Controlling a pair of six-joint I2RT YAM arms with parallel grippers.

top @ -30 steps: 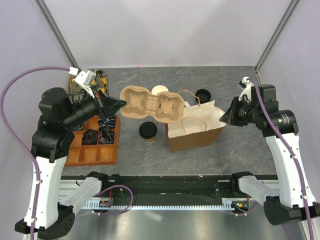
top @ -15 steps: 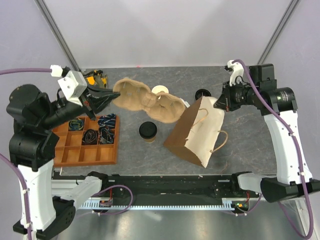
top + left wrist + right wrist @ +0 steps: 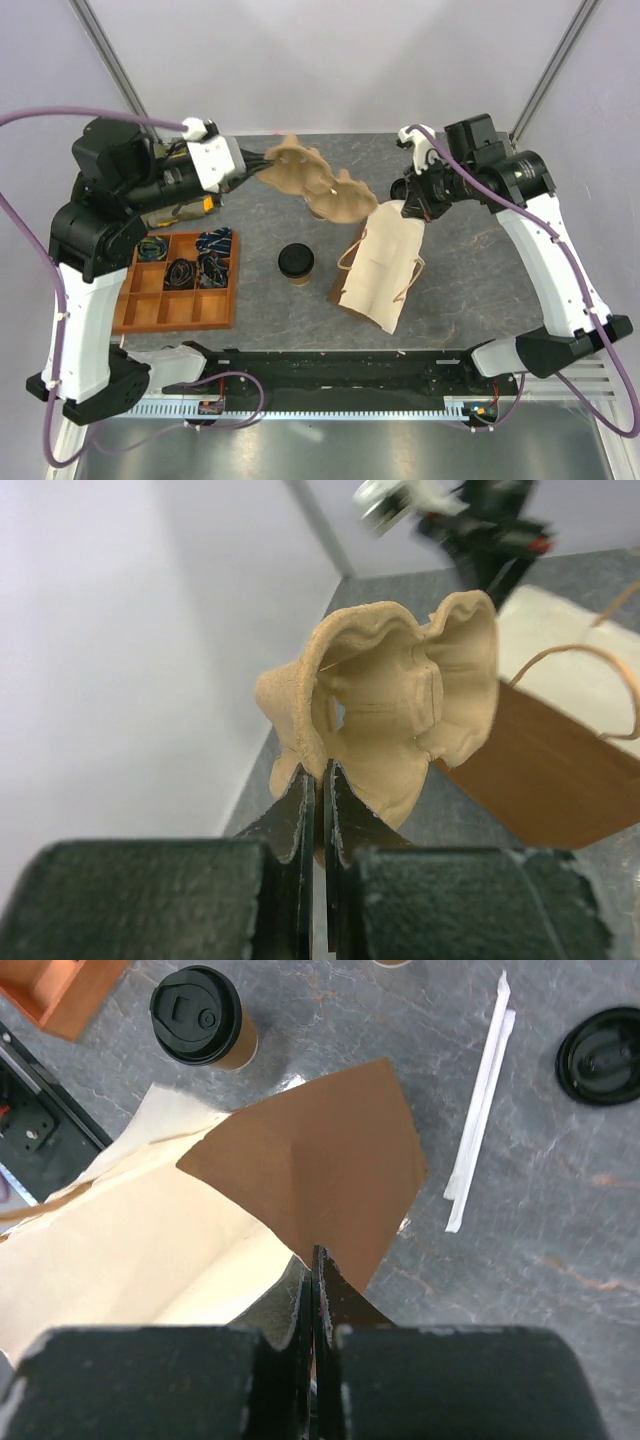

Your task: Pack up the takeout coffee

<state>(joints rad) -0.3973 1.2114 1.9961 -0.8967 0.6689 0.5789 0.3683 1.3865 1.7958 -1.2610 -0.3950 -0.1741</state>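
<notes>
Currently, the pulp carrier (image 3: 385, 715) is pinched at its rim by the left gripper (image 3: 320, 780), and the paper bag (image 3: 385, 270) at its lip by the right gripper (image 3: 315, 1265). The takeout coffee (image 3: 296, 262) is seen upright on the table (image 3: 480, 290), near the bag. The carrier could be snagged on the tilted bag's mouth.

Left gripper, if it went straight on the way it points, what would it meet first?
The left gripper is shut on the pulp cup carrier; past it, probably the paper bag held by the right gripper. Depth is unclear.
</notes>
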